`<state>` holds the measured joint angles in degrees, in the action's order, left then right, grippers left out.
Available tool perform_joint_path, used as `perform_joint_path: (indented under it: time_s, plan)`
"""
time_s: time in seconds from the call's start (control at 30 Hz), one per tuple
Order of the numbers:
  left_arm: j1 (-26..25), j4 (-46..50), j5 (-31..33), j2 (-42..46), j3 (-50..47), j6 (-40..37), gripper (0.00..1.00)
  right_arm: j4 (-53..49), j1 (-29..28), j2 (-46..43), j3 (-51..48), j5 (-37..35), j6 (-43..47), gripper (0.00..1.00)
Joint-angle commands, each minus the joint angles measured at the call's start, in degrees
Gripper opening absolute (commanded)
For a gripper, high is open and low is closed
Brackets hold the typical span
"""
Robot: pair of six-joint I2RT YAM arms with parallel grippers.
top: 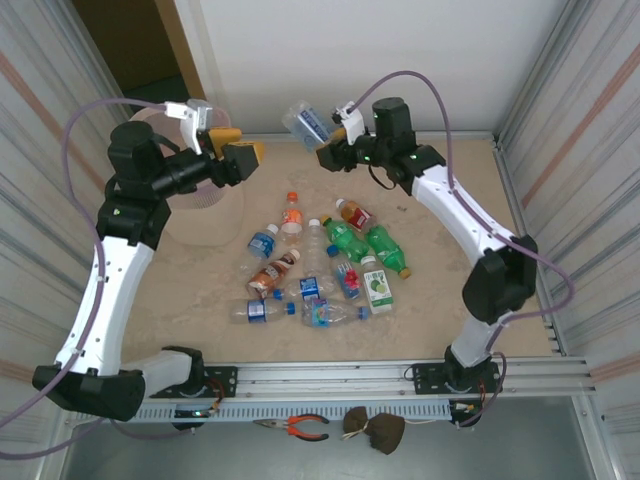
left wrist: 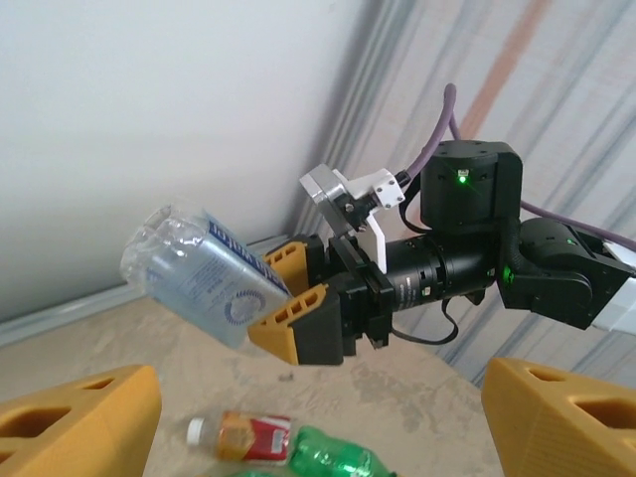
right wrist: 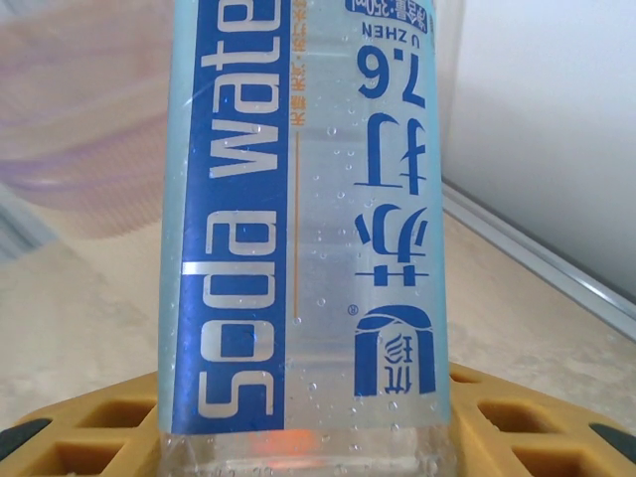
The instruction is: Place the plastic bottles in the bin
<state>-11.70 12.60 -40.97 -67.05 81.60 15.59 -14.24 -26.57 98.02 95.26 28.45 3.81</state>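
My right gripper [top: 325, 143] is shut on a clear soda-water bottle [top: 305, 122] with a blue label, held in the air over the far middle of the table. The same bottle [right wrist: 308, 229] stands between the yellow fingers [right wrist: 89, 427] in the right wrist view. My left gripper [top: 240, 148] hangs open and empty just left of it, above the bin [top: 212, 215]. From the left wrist I see the bottle [left wrist: 199, 273] in the right gripper [left wrist: 288, 298]. Several plastic bottles [top: 320, 265] lie on the table, among them a green one [left wrist: 333, 457] and a red-labelled one [left wrist: 238, 435].
The bin's pink liner [right wrist: 79, 109] shows at the upper left of the right wrist view. Corrugated walls close in the table on both sides, with a white wall at the back. Pliers [top: 298, 427] lie in front of the base rail [top: 400, 375].
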Motion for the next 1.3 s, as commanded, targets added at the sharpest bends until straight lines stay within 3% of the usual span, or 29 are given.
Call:
perform_joint_path:
  time_s: [0.0,0.3,0.57,0.77,0.97,1.27]
  plan:
    - [-1.91,-8.03,-1.91,0.51,0.31,1.57,0.85,5.66,0.42,-7.57,-3.51,6.77,-6.27,0.51]
    - [-7.46,-16.85,-5.68,-0.97,2.29,2.51,0.86,15.36,0.36,-22.49,-12.84,13.43,-16.16,0.51]
    - [-14.84,-19.60,-9.87,-5.28,7.56,1.83,0.86,21.93,-1.06,-29.98,-15.54,17.94,-21.73,0.52]
    - [-19.76,-21.21,-10.88,-8.34,11.16,2.04,0.86,22.95,-3.19,-32.51,-15.20,18.22,-21.51,0.53]
    - [-20.71,-28.93,-12.69,-10.10,11.03,6.76,0.81,23.33,-4.70,-33.24,-14.91,18.49,-21.08,0.54]
    - [-22.71,-30.27,-15.49,-11.76,12.85,5.38,0.72,24.86,-5.77,-32.96,-14.76,18.49,-22.13,0.54]
